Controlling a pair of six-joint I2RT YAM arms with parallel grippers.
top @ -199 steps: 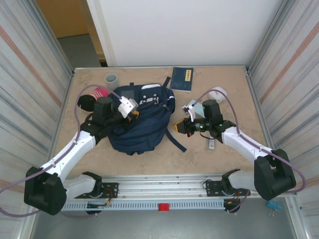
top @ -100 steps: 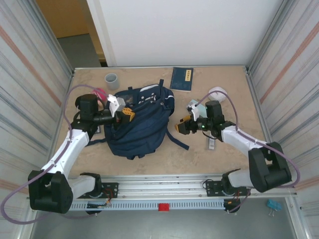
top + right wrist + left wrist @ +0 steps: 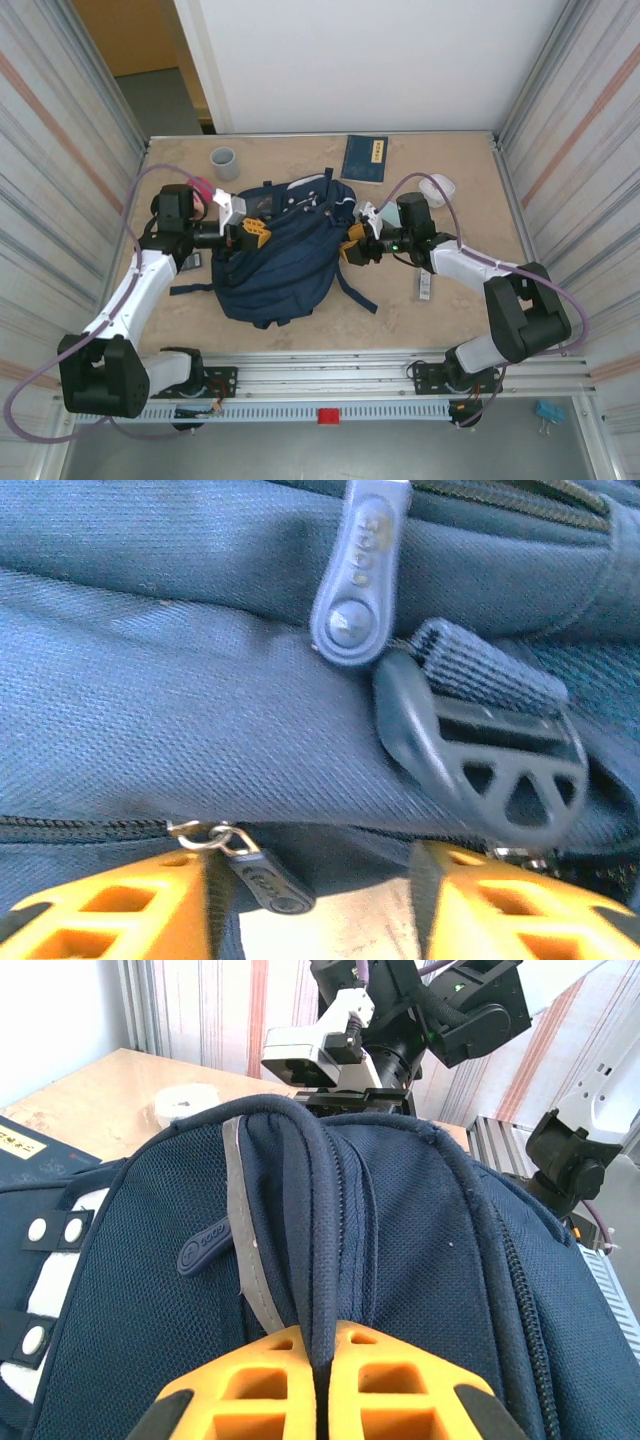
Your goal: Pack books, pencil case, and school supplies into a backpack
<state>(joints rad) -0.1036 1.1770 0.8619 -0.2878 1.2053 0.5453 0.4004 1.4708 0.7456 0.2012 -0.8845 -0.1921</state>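
The navy backpack (image 3: 285, 262) lies in the middle of the table. My left gripper (image 3: 250, 235) is shut on the piped edge of its fabric, which runs up between the orange fingers (image 3: 250, 1385). My right gripper (image 3: 354, 250) presses against the backpack's right side, open. In the right wrist view a small black zipper pull (image 3: 265, 882) hangs in the gap close to the left finger (image 3: 110, 910), and bare table shows under it. The thin navy book (image 3: 365, 158) with gold lettering lies flat at the back of the table. I cannot tell which item is the pencil case.
A grey cup (image 3: 224, 158) stands at the back left and a pink item (image 3: 201, 187) lies behind my left arm. A white roll (image 3: 438, 188) sits at the right, a small flat item (image 3: 424, 286) below it. Metal walls close both sides.
My right gripper has moved left to the backpack's side and opened. My left arm has drawn up and to the left, still gripping the fabric edge, and the backpack has shifted and stretched with it.
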